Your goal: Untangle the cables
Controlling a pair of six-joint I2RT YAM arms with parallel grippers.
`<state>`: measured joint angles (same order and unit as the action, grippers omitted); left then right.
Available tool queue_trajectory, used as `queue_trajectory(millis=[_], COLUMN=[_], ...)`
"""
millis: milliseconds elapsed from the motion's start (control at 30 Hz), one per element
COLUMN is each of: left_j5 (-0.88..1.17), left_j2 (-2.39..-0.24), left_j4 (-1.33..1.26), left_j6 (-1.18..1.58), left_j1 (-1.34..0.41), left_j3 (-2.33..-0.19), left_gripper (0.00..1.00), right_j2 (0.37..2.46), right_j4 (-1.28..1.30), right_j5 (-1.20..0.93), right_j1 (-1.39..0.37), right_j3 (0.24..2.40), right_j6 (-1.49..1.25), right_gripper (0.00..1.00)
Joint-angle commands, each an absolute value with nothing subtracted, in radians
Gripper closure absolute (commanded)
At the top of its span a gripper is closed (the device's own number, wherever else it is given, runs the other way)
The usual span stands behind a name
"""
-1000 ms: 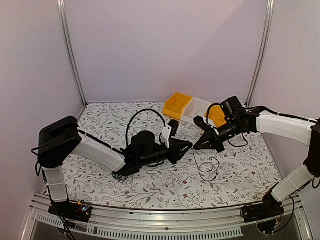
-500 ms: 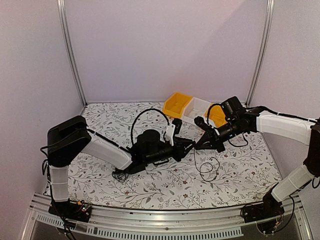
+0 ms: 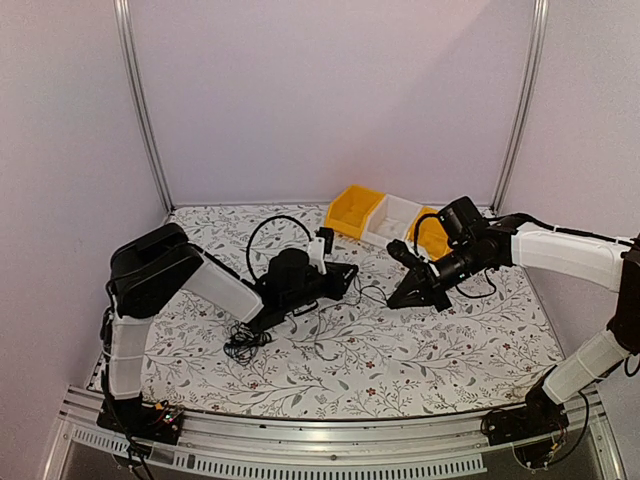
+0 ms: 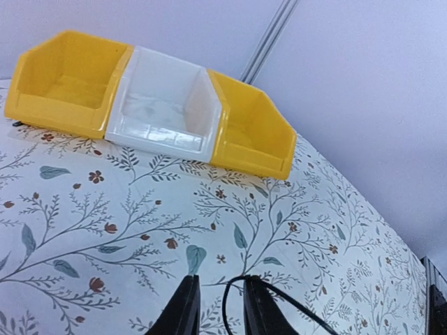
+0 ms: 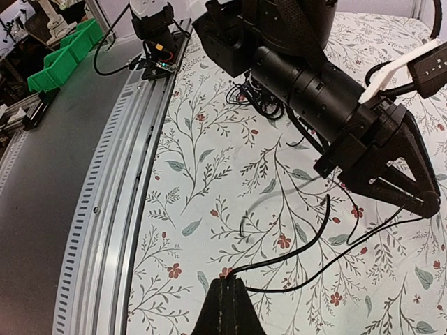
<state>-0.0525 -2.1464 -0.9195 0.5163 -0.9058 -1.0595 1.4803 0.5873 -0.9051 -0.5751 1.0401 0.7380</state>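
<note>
where overhead blurs grip, right wrist shows right tool (image 5: 225, 287) pinching cable (image 5: 307, 244); left tool (image 4: 220, 285) slightly spread.

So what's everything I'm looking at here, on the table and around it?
floral-patterned tablecloth: one, white with leafy sprigs, under everything.
yellow open-fronted plastic bins: two, yellow, far right of the cloth.
white plastic bin: one, white, between them.
thin black cables: strands too tangled to count, black, one clump near-left on the cloth, loose strands mid-cloth.
slotted metal rail: one, silver, along the near edge.
green plastic bins: at least two, green, beyond that rail, off the cloth.
metal posts: two, silver, back corners.
robot arms: two, black and white, left arm and right arm reaching inward.
left tool: one, black, fingers apart, a cable looping at them.
right tool: one, black, shut on the thin black cables.
</note>
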Motion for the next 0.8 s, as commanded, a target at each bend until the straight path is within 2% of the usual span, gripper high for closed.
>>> queue_trajectory(millis=[0,233,400,567,767], left_j5=[-0.1,-0.134,-0.057,0.024,0.039], left_j2=[-2.165,-2.095,-1.997,-1.898,-1.758], left_j4=[-0.9,-0.902,-0.92,-0.895,-0.867], left_j6=[0.528,0.49,0.427,0.404,0.443], left_j1=[-0.848,-0.798,-0.756,-0.756,-0.759], left_j3=[-1.064,-0.97,-0.899,-0.85,-0.756], left_gripper=[0.8,0.77,0.69,0.62,0.61], right_j2=[1.463,1.465,1.456,1.457,1.512], right_j4=[0.62,0.618,0.595,0.6,0.606], right_j5=[-0.95,-0.929,-0.86,-0.733,-0.585], right_j1=[-0.58,-0.574,-0.526,-0.482,-0.443], right_j3=[1.055,1.072,1.133,1.305,1.558], right_j6=[0.758,0.746,0.694,0.634,0.586], right_gripper=[1.0,1.0,1.0,1.0,1.0])
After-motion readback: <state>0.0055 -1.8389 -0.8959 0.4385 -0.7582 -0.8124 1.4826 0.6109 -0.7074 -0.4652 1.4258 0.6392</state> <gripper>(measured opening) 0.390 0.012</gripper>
